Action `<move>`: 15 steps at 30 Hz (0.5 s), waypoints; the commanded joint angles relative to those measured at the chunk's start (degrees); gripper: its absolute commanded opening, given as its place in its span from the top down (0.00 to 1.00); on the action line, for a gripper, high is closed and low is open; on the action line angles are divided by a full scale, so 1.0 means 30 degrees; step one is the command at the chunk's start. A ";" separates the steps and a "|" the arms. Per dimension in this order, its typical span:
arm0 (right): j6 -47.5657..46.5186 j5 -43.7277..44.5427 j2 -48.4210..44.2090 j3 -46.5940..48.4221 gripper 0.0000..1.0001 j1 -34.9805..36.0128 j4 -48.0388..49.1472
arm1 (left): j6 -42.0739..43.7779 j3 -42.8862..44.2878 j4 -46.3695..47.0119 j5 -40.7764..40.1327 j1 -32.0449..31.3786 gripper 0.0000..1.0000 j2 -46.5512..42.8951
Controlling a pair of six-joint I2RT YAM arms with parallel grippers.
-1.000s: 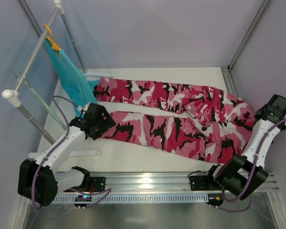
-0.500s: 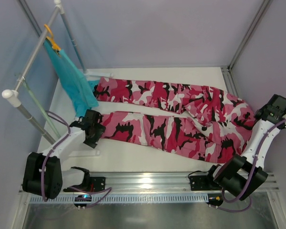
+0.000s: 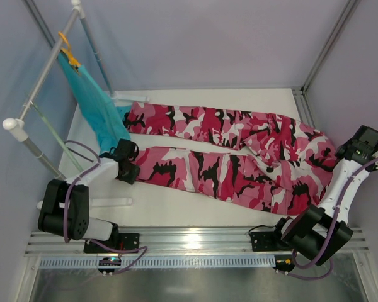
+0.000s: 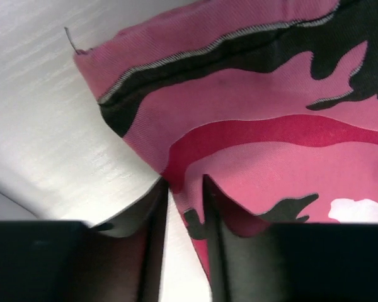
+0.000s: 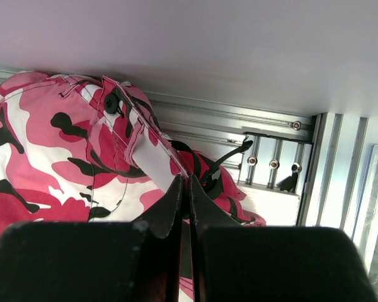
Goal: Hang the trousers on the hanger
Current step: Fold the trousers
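Trousers are lying across the worktop, waist at the right edge, right claw clamping the waistband. Left claw, nearly closed, is straddling a hem near the left edge; grip cannot be told. Hanger is hanging beyond that edge.

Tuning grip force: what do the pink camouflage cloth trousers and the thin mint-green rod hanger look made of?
Pink camouflage cloth trousers: woven fabric, probably cotton twill, matte; fine ribbed weave and a loose thread show in the left wrist view. Thin mint-green rod hanger: likely plastic, smooth, slightly translucent; too thin here to be sure.
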 commanded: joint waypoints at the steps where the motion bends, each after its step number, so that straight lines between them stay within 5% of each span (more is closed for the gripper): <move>1: -0.0087 0.0730 -0.0466 0.0906 0.96 -0.0105 -0.0018 | 0.0182 0.0039 -0.0302 -0.0554 0.0097 0.74 -0.0268; 4: 0.0059 0.0933 -0.0437 0.1520 0.96 -0.0105 -0.0719 | 0.0739 0.0741 -0.1151 -0.0993 0.0097 0.99 -0.0884; 15: 0.0324 0.1667 -0.0728 0.3310 0.96 -0.0983 -0.2510 | 0.1940 0.3994 -0.3936 -0.2752 0.0039 0.99 -0.5509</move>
